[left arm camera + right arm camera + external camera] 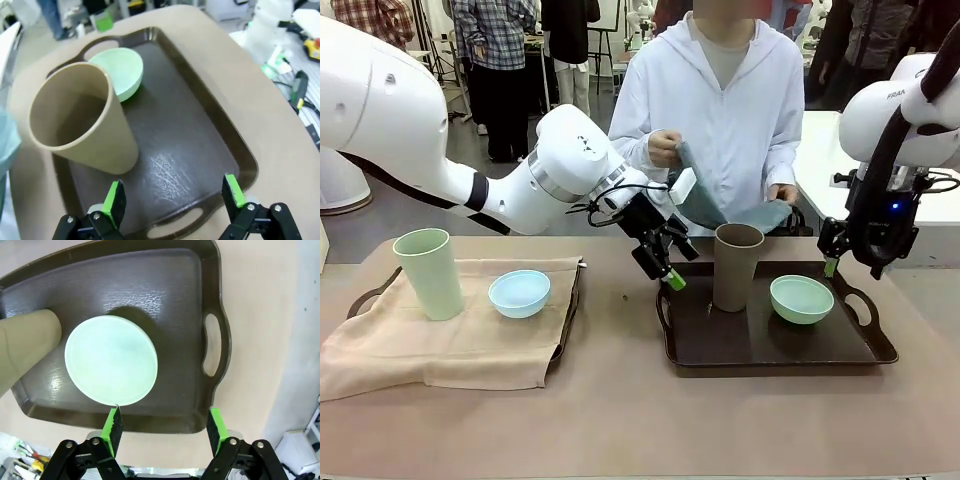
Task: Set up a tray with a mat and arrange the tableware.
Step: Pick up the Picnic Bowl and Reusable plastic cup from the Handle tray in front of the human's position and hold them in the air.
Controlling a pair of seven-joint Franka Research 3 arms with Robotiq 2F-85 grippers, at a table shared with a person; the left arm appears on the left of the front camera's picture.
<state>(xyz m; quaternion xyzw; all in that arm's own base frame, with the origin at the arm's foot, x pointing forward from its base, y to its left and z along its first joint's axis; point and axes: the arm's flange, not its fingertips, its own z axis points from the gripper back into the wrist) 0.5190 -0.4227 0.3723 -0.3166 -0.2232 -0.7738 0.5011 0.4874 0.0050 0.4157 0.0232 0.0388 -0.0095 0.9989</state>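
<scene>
Left tool [172,195] hangs released beside the brown cup [737,265] over the dark tray [770,350], right tool [165,422] released over the tray's edge by the mint bowl [801,298].

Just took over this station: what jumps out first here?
A person holds a teal cloth behind the unlined dark tray, which carries the brown cup and mint bowl. The left gripper and right gripper hover open at its two ends. The other tray has a beige mat.
</scene>
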